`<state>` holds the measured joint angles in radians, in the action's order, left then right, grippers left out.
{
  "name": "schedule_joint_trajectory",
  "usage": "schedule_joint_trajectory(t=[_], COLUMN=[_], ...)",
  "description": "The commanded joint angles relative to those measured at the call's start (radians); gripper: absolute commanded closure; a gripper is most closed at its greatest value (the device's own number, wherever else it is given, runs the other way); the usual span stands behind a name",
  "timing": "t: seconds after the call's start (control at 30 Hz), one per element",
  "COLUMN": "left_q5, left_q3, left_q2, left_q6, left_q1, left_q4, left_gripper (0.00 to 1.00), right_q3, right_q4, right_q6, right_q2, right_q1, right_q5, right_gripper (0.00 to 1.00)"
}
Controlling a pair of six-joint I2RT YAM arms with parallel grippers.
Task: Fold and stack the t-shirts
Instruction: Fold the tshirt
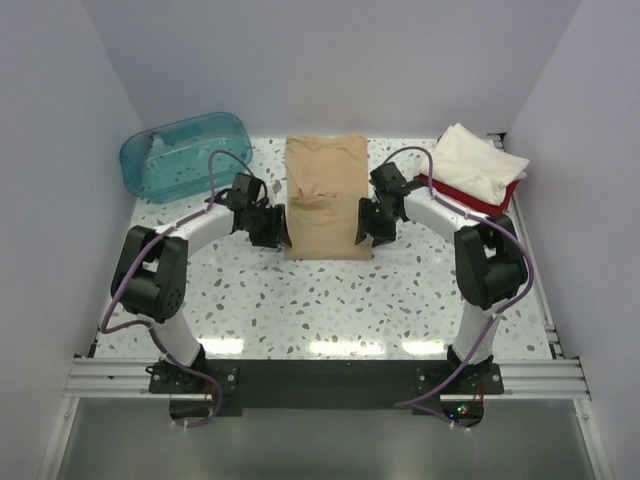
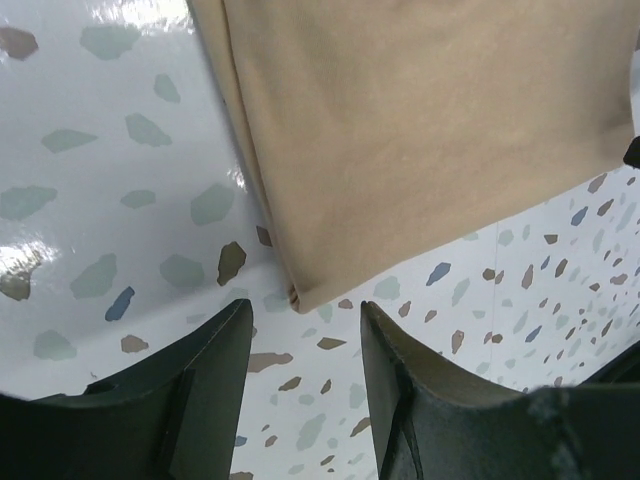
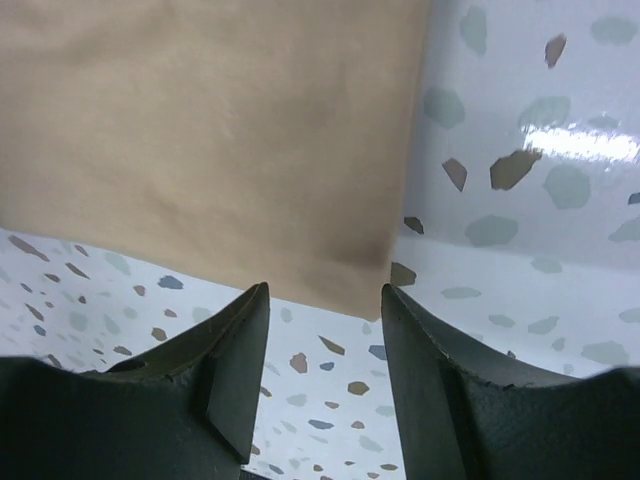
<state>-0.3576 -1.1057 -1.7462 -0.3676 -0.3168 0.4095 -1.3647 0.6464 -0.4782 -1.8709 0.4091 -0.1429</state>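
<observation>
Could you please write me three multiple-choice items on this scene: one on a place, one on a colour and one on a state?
1. Where is the teal tub in the top view?
A far left
B far right
C near centre

2. What colour is the topmost shirt at far right?
A red
B cream-white
C tan

3. By the tan t-shirt, how are the left fingers and right fingers?
A shut on it
B shut, empty
C open, holding nothing

Answers:
1 A: it sits in the far left corner.
2 B: it is cream-white, lying over a red shirt.
3 C: each pair stands apart just short of a near corner, with nothing between.
</observation>
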Motion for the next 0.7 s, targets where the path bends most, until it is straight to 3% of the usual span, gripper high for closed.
schedule_joint_trajectory(t=[0.0,0.67], left_q5=[-0.024,0.002], left_q3=[0.03,0.101], left_q2=[0.057,0.099], left_q6=[-0.03,-0.074], left_q1=[-0.002,-0.002], left_q4=[-0.049,-0.08], left_gripper=[0.48,0.48], right_q3=[0.045,0.104], right_q4=[-0.022,0.05], right_q6=[-0.008,-0.007], right_q2=[0.047,0.01], right_q1=[0.007,0.007], right_q5=[-0.035,0.006], right_gripper=[0.48,0.62])
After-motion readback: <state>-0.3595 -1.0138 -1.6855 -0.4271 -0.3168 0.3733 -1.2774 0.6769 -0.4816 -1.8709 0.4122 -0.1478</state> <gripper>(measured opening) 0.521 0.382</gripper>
